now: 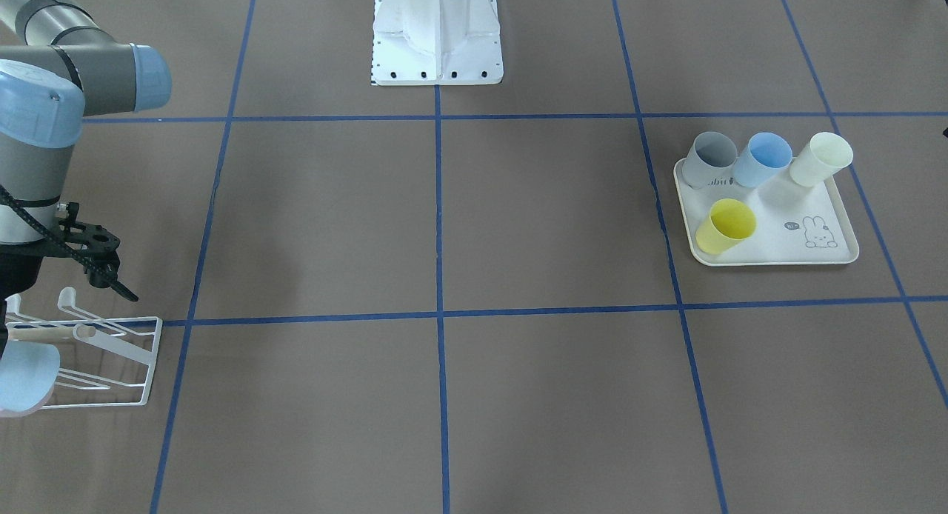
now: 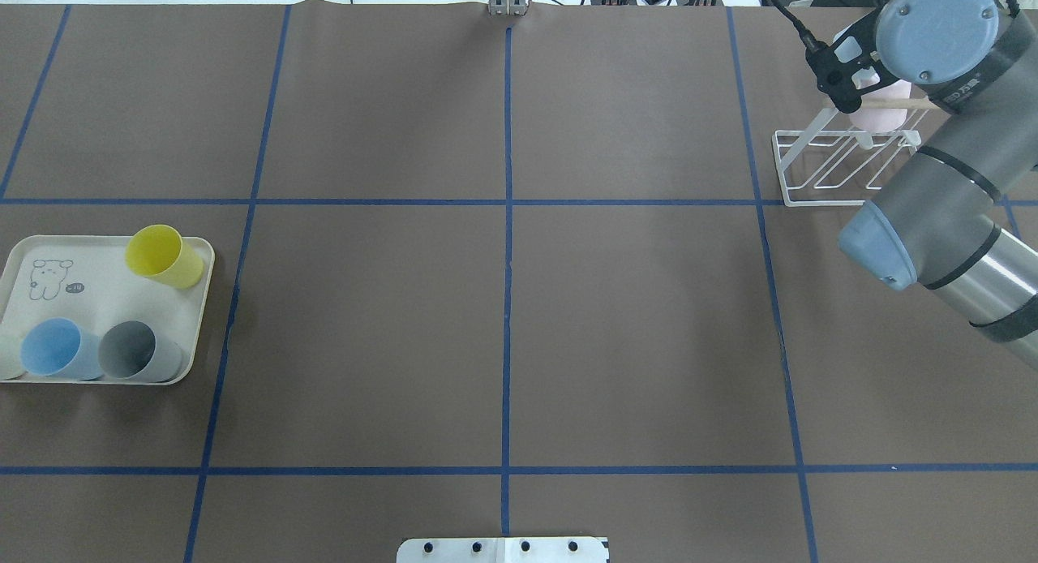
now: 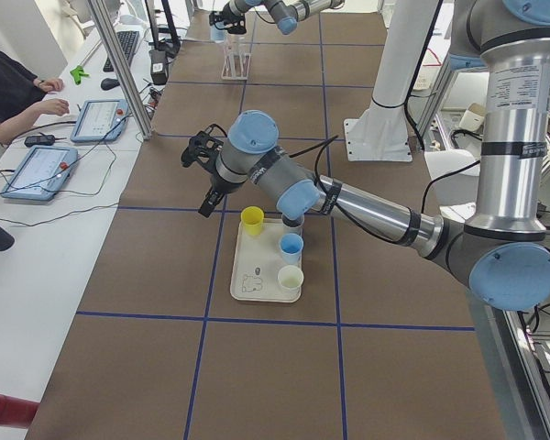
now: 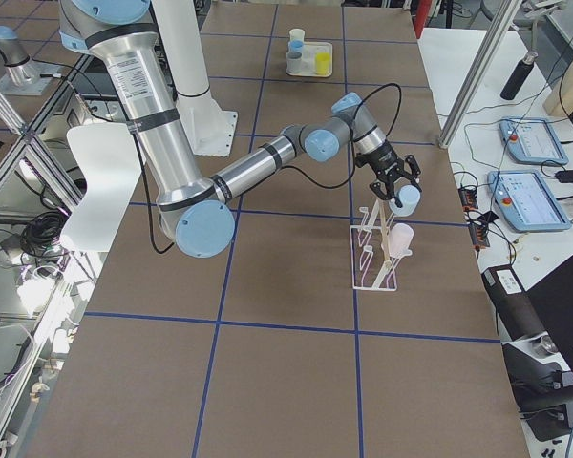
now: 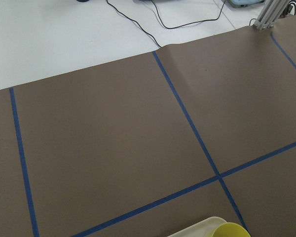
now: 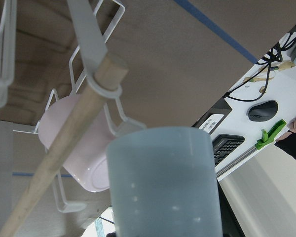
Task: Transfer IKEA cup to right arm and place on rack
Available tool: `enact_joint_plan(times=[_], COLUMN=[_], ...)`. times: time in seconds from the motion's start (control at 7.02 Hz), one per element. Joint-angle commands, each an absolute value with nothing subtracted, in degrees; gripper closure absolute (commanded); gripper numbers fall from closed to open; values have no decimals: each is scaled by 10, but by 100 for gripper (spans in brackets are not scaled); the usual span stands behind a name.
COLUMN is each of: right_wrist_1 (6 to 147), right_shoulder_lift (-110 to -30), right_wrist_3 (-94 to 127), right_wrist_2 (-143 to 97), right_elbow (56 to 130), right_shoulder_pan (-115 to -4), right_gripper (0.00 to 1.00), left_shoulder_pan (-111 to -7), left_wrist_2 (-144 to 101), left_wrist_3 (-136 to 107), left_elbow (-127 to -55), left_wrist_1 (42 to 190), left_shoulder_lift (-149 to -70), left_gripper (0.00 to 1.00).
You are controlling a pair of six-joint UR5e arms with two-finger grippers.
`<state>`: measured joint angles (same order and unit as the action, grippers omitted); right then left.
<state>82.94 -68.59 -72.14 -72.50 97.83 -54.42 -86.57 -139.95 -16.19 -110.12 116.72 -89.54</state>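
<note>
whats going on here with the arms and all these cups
The right gripper holds a light-blue cup up at the white wire rack, where a pink cup already hangs. The left gripper hovers over the table beside the tray, which holds four other cups.

Rack (image 2: 815, 167) at the table's (image 2: 632, 303) far right corner: pink cup (image 6: 89, 163) and dowel (image 6: 64, 148) crowd my held blue cup (image 6: 163, 182); mid-table lies open.
</note>
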Motion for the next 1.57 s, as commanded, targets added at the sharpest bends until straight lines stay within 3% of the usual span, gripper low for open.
enact_joint_plan(times=[0.0, 0.71, 1.0, 1.42], right_wrist_1=[826, 826, 825, 826], right_shoulder_lift=[-688, -705, -703, -697], right_wrist_3=[-715, -708, -708, -711], right_wrist_2=[-723, -722, -696, -695], right_elbow=[975, 974, 962, 961], right_shoulder_pan=[-537, -522, -507, -505], right_gripper=[48, 42, 20, 9], left_shoulder_pan=[-866, -866, -866, -866], left_wrist_2=[-1400, -1400, -1400, -1400], left_wrist_3=[-163, -163, -163, -163], left_elbow=[-1101, -1100, -1100, -1101], left_wrist_1=[1167, 1168, 1171, 1172], left_shoulder_lift=[-895, -894, -887, -887], left_gripper=[0, 0, 0, 0])
